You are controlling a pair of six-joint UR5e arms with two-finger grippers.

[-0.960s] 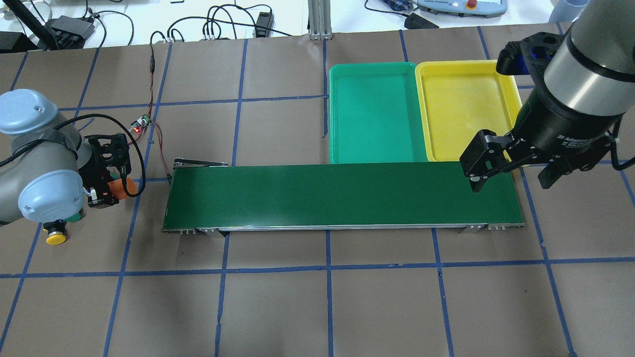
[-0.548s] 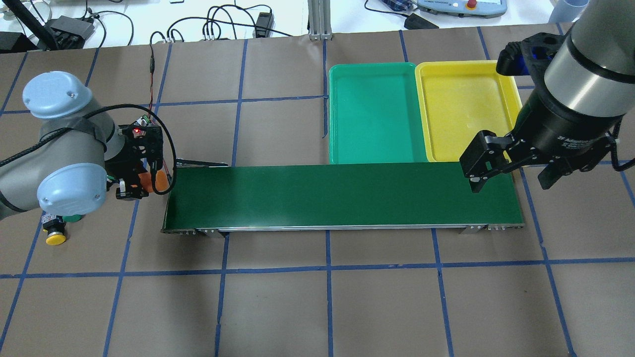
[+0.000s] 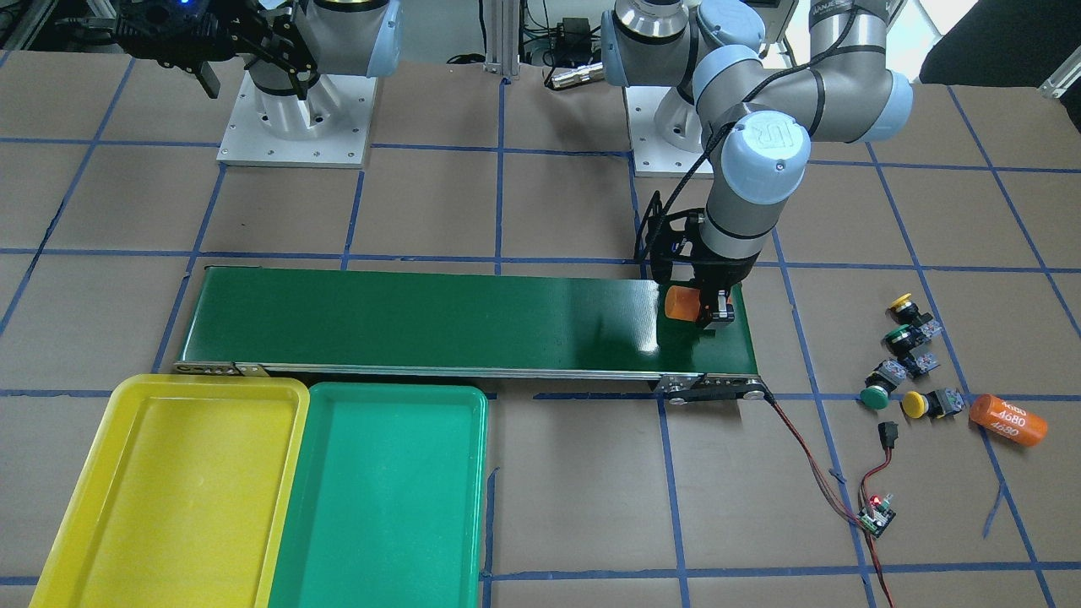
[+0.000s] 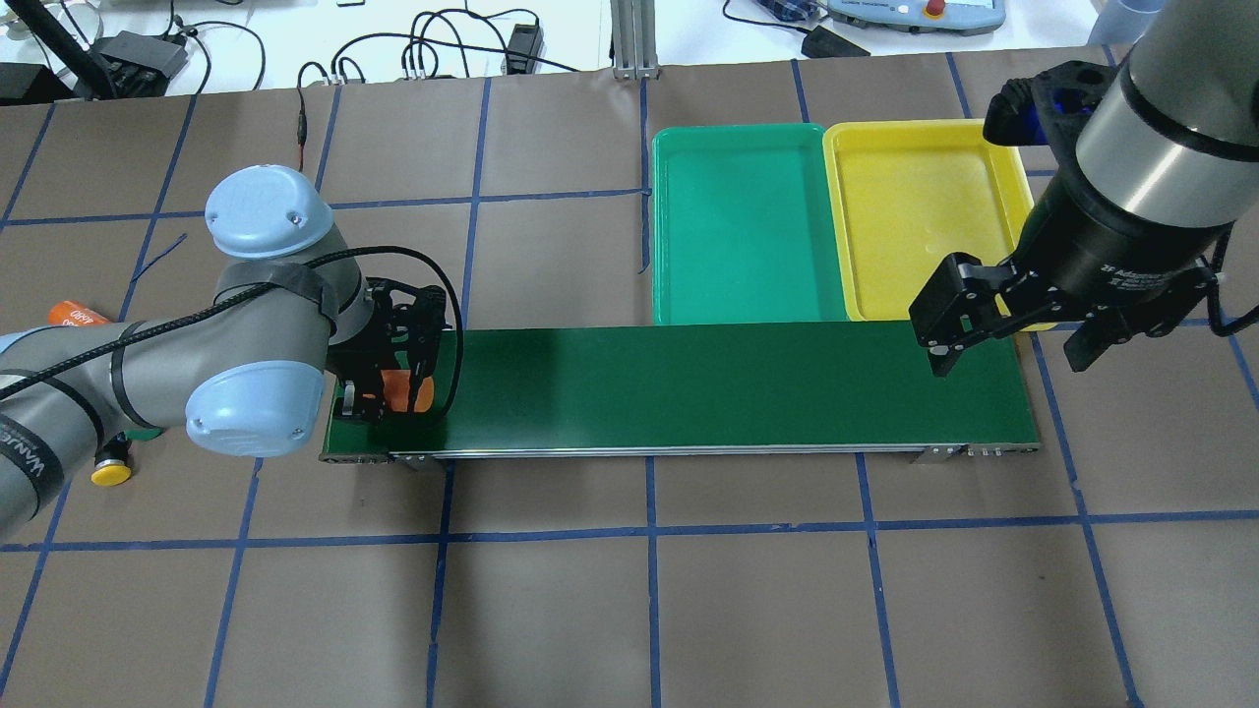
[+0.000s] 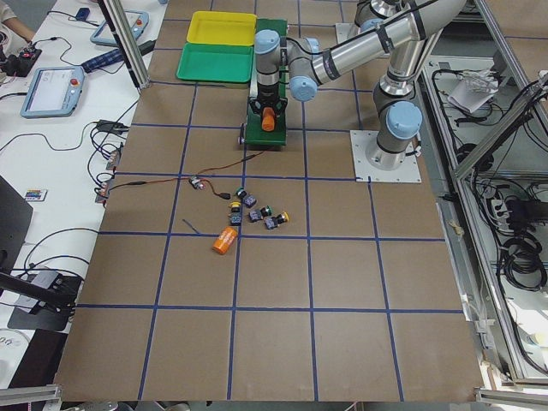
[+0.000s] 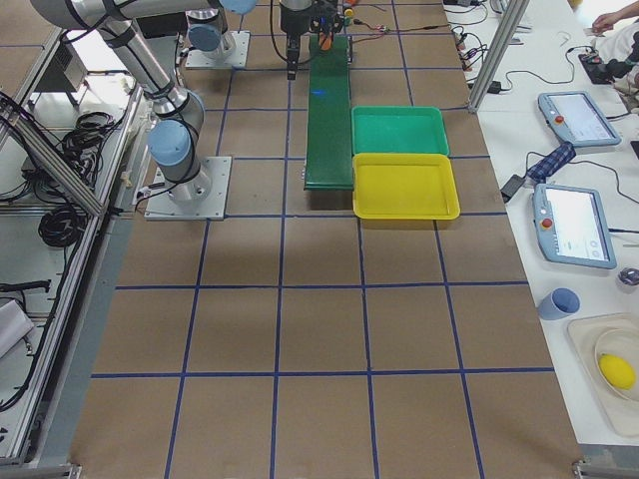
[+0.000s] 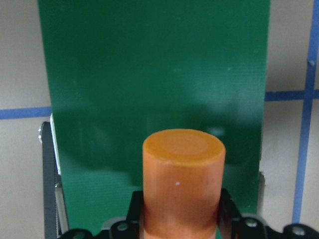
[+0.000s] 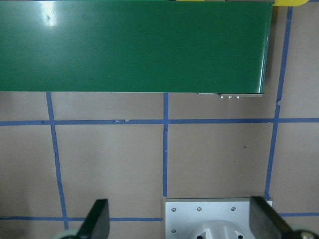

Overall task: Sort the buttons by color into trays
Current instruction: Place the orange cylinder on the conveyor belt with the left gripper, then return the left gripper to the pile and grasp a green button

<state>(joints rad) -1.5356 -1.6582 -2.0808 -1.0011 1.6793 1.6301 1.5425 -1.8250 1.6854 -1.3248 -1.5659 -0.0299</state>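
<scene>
Buttons clustered on counter; left claw pinching orange cylinder over conveyor belt end; right claw spread.

We see the conveyor belt running side to side across the table. On its far side from the robot, at the right end, two trays sit touching: the inner tray toward the belt's middle, the outer tray at its end. Over the belt's left end hangs the left gripper, a cylinder clamped in it. Off that end, on the table, the buttons cluster, a second cylinder just beyond.
</scene>
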